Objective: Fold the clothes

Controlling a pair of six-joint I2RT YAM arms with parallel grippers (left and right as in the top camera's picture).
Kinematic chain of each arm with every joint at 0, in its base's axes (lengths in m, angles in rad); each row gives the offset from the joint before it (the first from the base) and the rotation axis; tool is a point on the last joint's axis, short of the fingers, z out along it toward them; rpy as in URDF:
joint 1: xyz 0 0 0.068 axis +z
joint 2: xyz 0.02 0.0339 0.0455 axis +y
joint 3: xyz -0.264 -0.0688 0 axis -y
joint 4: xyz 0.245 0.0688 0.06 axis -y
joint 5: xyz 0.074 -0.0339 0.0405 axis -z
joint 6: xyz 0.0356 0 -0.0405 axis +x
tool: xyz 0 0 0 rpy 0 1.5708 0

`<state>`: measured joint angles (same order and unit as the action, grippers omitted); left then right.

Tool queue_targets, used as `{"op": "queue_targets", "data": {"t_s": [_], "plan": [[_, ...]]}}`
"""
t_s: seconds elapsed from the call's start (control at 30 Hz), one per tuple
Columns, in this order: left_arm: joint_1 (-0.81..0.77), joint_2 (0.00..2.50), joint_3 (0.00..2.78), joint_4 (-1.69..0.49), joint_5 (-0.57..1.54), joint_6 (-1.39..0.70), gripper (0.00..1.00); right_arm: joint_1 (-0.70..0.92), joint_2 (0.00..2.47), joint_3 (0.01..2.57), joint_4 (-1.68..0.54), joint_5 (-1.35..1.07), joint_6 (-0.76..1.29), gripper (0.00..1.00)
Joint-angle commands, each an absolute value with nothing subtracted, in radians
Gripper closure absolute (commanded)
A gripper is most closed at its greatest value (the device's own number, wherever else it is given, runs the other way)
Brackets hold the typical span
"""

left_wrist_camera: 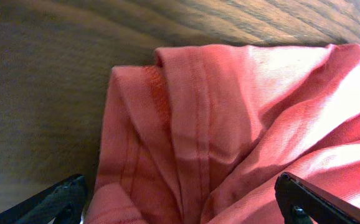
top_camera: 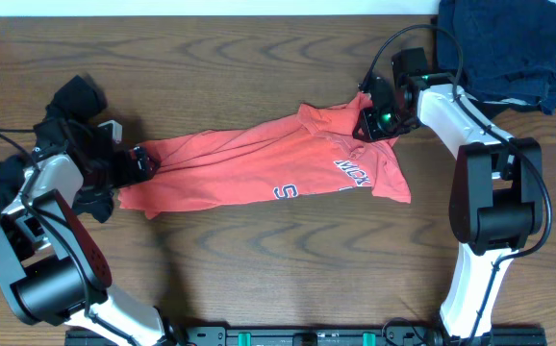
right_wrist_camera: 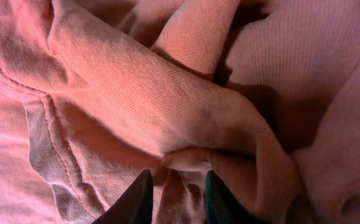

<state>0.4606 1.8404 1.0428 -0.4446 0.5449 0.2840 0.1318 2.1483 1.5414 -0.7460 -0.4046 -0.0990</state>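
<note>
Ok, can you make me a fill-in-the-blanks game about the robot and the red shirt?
The coral-red T-shirt lies on a ____ table.
The left end effector is wide ____ above the T-shirt's edge.
The right end effector is part open over a fold of the ____.
The dark blue garment lies beside the ____ arm.
Missing words: wooden; open; T-shirt; right.

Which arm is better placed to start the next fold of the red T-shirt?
Right. The right gripper is part open at a ridge of the coral-red cotton T-shirt and could probably grip it at once. The left gripper stands wide open around the opposite hem end, gripping nothing.
</note>
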Motion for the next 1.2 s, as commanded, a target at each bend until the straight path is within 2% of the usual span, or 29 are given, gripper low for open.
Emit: {"op": "queue_targets", "data": {"t_s": [0.0,0.17,0.27,0.37,0.53,0.57,0.83,1.17], "plan": [[0.417,1.889,1.036,-0.454,0.538,0.319,0.0,0.138,2.158,1.536,-0.739,-0.389,-0.113,0.73],[0.361,1.891,1.036,-0.454,0.523,0.321,0.11,0.138,2.158,1.536,-0.743,-0.389,-0.113,0.73],[0.341,1.891,1.034,-0.461,0.467,0.321,0.21,0.138,2.158,1.536,-0.744,-0.389,-0.113,0.73],[0.339,1.891,1.034,-0.473,0.408,0.308,0.43,0.138,2.158,1.536,-0.745,-0.389,-0.113,0.73],[0.345,1.888,1.037,-0.447,0.346,0.23,0.9,0.138,2.158,1.536,-0.747,-0.39,-0.113,0.74],[0.346,1.886,1.042,-0.446,0.346,0.212,0.94,0.138,2.158,1.536,-0.748,-0.39,-0.113,0.74],[0.345,1.802,1.113,-0.529,0.345,0.099,0.94,0.138,2.158,1.536,-0.767,-0.398,-0.113,0.73],[0.351,1.575,1.145,-0.673,0.207,0.042,0.94,0.14,2.158,1.536,-0.768,-0.509,-0.113,0.75]]}}
